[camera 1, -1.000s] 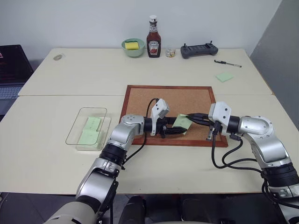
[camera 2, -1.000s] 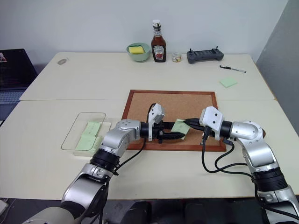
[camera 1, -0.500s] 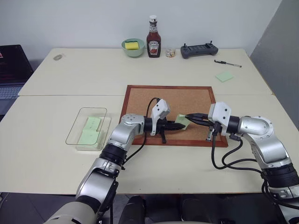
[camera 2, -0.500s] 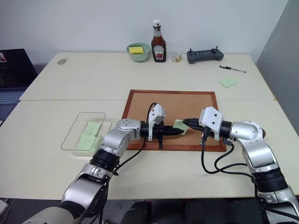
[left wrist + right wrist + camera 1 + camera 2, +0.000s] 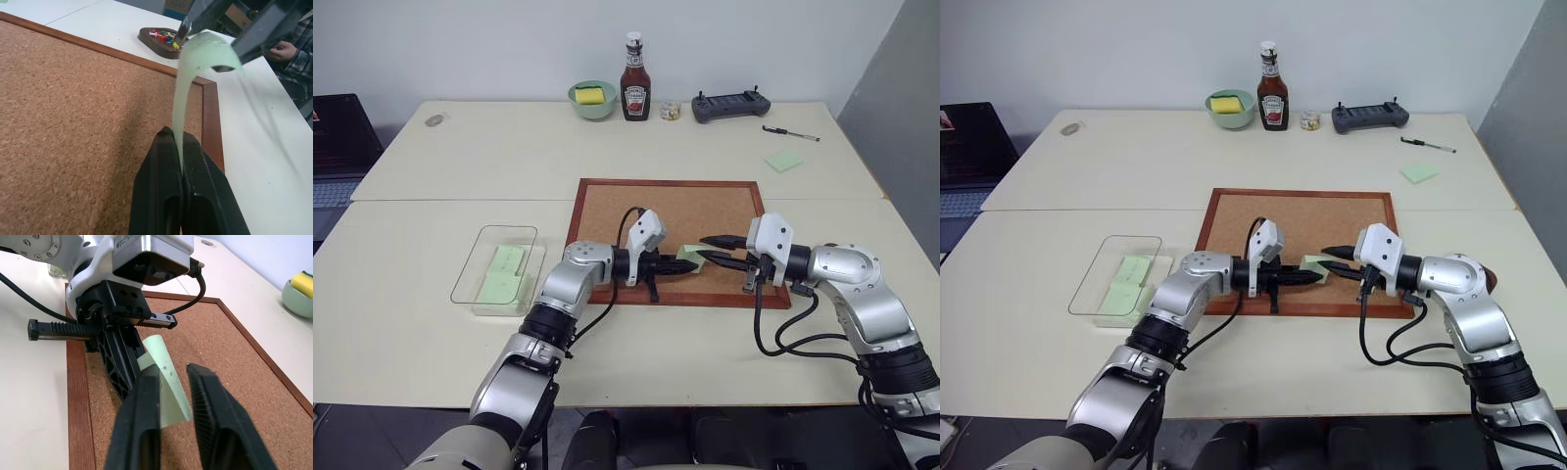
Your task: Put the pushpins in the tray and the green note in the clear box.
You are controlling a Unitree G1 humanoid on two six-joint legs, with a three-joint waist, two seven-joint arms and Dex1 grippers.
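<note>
My left gripper [image 5: 691, 263] is shut on the near edge of the pale green note [image 5: 688, 254], which hangs curled above the corkboard [image 5: 666, 211]. In the left wrist view the note [image 5: 188, 88] rises from between my shut fingers [image 5: 166, 161]. My right gripper [image 5: 705, 248] faces the left one with its jaws apart around the note's [image 5: 166, 377] far edge. The small brown tray [image 5: 146, 34] sits just past the corkboard's corner and holds several coloured pushpins [image 5: 165, 35]. The clear box [image 5: 494, 231] stands left of the corkboard with green notes inside.
Along the far edge of the table stand a ketchup bottle [image 5: 635, 78], a green bowl with a yellow sponge [image 5: 592, 98], a black controller [image 5: 731, 105], a pen [image 5: 791, 133] and a green note pad [image 5: 784, 162]. A person's hand [image 5: 283, 49] is beyond the table.
My left gripper closed on the green note. After that my right gripper, which had been holding the note, opened. Neither arm shifted.
</note>
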